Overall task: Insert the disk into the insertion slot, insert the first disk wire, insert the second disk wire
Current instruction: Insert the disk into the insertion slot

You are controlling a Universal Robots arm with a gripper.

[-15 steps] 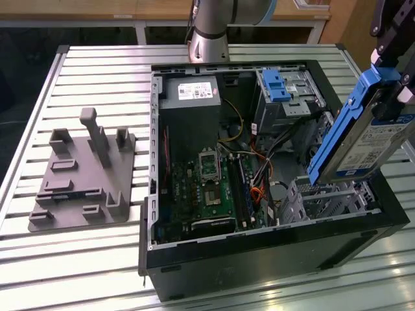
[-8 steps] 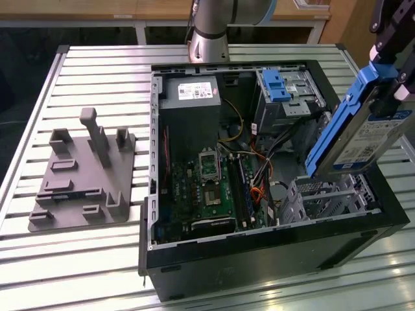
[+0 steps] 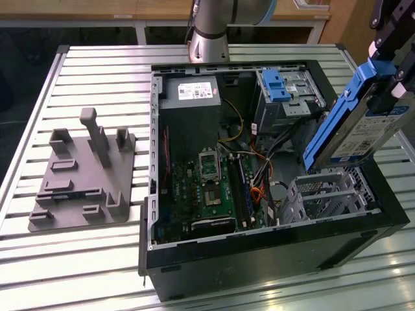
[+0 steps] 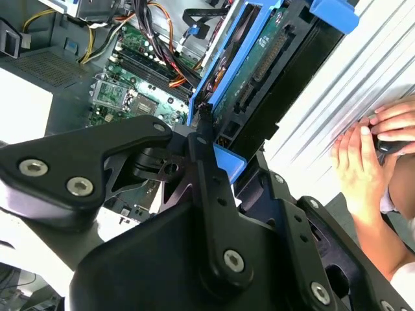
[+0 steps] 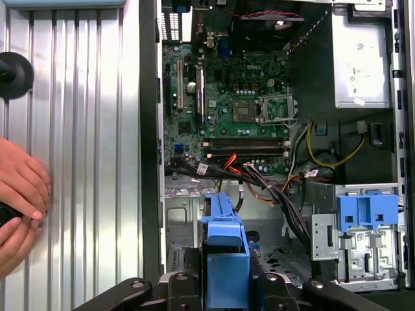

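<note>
Hanging over the exterior view's right end of an open black computer case [image 3: 259, 256], the black gripper [image 3: 391, 81] has its fingers clamped on the upper end of the disk [image 3: 363, 126], a flat rectangular silver hard drive with a white printed label and a bright blue plastic frame. The disk is tilted. Its lower end points down at the insertion slot [image 3: 327, 194], a small silver-grey sheet-metal drive cage with cut-out sides in the near corner of the case. That end sits close above the cage's top edge and is not inside it; whether the two touch I cannot tell.

In the second wrist view the gripper [image 4: 211, 152] pinches the blue frame from both sides, and the disk [image 4: 259, 65] shows its green circuit-board face. In the first wrist view the frame's blue end [image 5: 224, 259] stands over the insertion slot [image 5: 185, 217].

The case lies on a silver slatted metal table [image 3: 97, 259]. Inside it are a green motherboard [image 3: 211, 188], loose orange and black cables [image 3: 259, 188] and a larger grey metal bay with a blue latch [image 3: 282, 87]. A grey plastic fixture [image 3: 81, 175] sits well apart at the exterior view's left. A person's hand [image 4: 363, 149] rests on the table beside the case.
</note>
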